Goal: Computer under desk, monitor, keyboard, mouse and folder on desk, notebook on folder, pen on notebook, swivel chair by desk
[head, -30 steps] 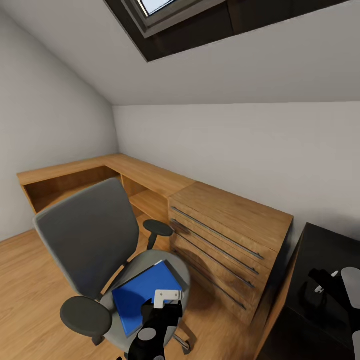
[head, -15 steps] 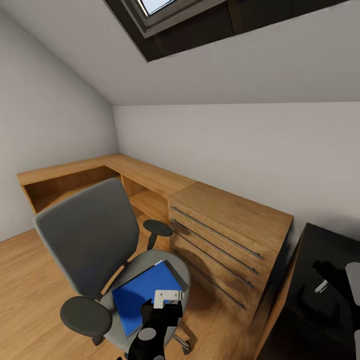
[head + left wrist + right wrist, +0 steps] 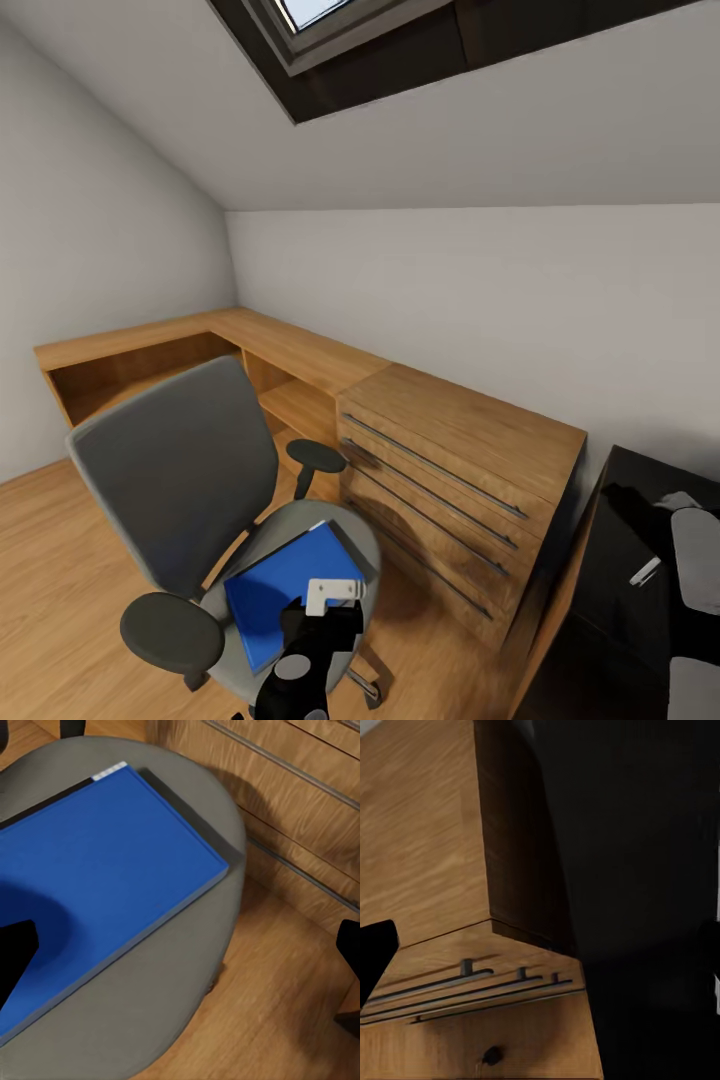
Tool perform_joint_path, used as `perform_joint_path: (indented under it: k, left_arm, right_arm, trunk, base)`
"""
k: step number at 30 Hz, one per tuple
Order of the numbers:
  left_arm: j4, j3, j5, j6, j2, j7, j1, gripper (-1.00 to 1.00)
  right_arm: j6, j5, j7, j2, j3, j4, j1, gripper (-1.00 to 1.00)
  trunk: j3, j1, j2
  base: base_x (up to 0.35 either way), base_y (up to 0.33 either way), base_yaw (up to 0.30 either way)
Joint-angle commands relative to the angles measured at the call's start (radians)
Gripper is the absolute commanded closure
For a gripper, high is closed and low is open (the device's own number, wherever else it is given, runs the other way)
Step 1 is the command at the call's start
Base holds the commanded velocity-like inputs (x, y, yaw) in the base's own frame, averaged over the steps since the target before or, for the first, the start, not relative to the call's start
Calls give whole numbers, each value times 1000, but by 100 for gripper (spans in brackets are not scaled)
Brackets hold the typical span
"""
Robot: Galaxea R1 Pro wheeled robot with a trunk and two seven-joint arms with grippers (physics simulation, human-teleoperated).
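The swivel chair [image 3: 175, 480] stands on the wood floor in front of me, grey back to the left. On its seat [image 3: 187, 975] lies the blue folder [image 3: 285, 585] [image 3: 97, 877], flat. My left gripper [image 3: 322, 612] [image 3: 180, 960] hovers open just above the folder's near corner and the seat edge, its fingers wide apart and holding nothing. The desk [image 3: 640, 610] [image 3: 645, 832] shows its black top at the right. My right gripper [image 3: 544, 952] hangs open over the desk's end beside the wooden cabinet. The monitor, keyboard and mouse are out of view.
A low light-wood cabinet [image 3: 450, 470] [image 3: 420, 832] with long bar handles stands between the chair and the desk. A wooden shelf run [image 3: 200, 345] follows the walls to the far left corner. A sloped ceiling with a skylight [image 3: 320, 20] is overhead. Open floor [image 3: 60, 560] lies left of the chair.
My right arm has shifted over the black desk, its wrist swinging toward the wooden cabinet. The left gripper, chair and folder have stayed put.
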Motion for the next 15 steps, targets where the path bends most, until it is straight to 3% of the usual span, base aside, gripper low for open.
perform_joint_path:
  k: [1, 4, 7, 8, 10, 11, 15]
  left_arm:
    - [-2, -2, 5, 3, 1, 8, -1, -100]
    - [-2, 1, 5, 3, 1, 8, -1, -100]
    - [-2, 26, 5, 3, 1, 8, -1, -100]
    - [-2, 50, 5, 3, 1, 7, -1, -100]
    - [-2, 61, 5, 3, 1, 7, -1, -100]
    - [-2, 67, 5, 3, 1, 7, -1, -100]
    - [-2, 72, 6, 3, 1, 7, -1, -100]
  right_arm:
    - [2, -11, -9, 4, 0, -2, -1, -100]
    - [2, -10, -7, 31, 4, -6, 0, -100]
    - [2, -1, -6, 76, 18, -11, 0, -100]
    - [0, 25, -8, 97, 63, -11, 0, -100]
    - [-11, 58, -9, 105, 115, -8, 0, -100]
    - [-34, 95, -10, 111, 167, -3, 1, -100]
    - [-84, 150, -10, 114, 261, 39, 1, -100]
  trunk:
    - [-1, 0, -1]
    - [-1, 0, -1]
    - [-1, 0, -1]
    - [-1, 0, -1]
    - [-1, 0, -1]
    - [-1, 0, -1]
    - [-1, 0, -1]
  base:
    - [0, 0, 0]
    - [0, 0, 9]
    - [0, 0, 135]
    - [0, 0, 238]
    - [0, 0, 256]
    - [0, 0, 270]
    - [0, 0, 276]
